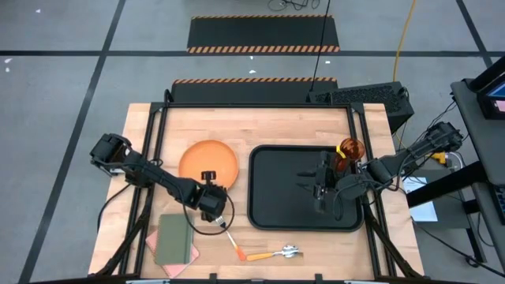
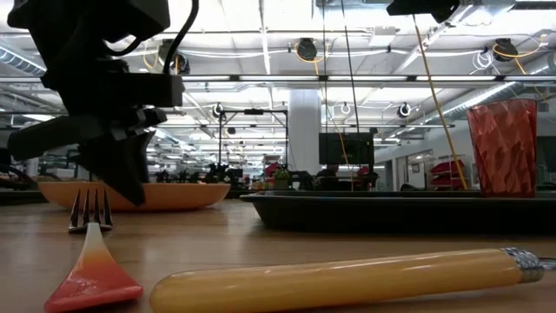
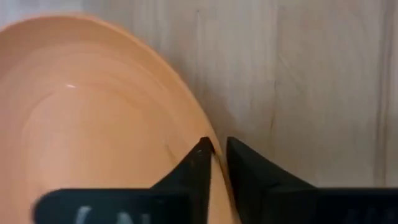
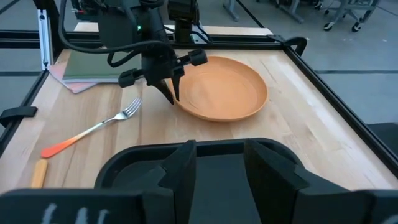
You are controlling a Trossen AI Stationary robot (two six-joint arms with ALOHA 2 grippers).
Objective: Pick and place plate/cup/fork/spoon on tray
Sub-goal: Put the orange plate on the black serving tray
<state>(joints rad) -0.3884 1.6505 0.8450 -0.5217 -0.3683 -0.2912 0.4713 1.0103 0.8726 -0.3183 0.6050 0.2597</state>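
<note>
The orange plate lies on the table left of the black tray. My left gripper is at the plate's near edge, shut on its rim; it also shows in the right wrist view. My right gripper hangs open and empty over the tray's right half. The amber cup stands upright at the tray's far right corner. The fork and the spoon lie flat on the table near the front edge. My left gripper pinches the plate's rim at its near edge, one finger inside the plate and one outside. The fingers come from above, pointing down. The plate's underside rests on the table.
A green notebook on a pink cloth lies at the front left, close to the left arm. Bare wood lies beyond the plate and the tray. Black frame rails run along the table's sides.
</note>
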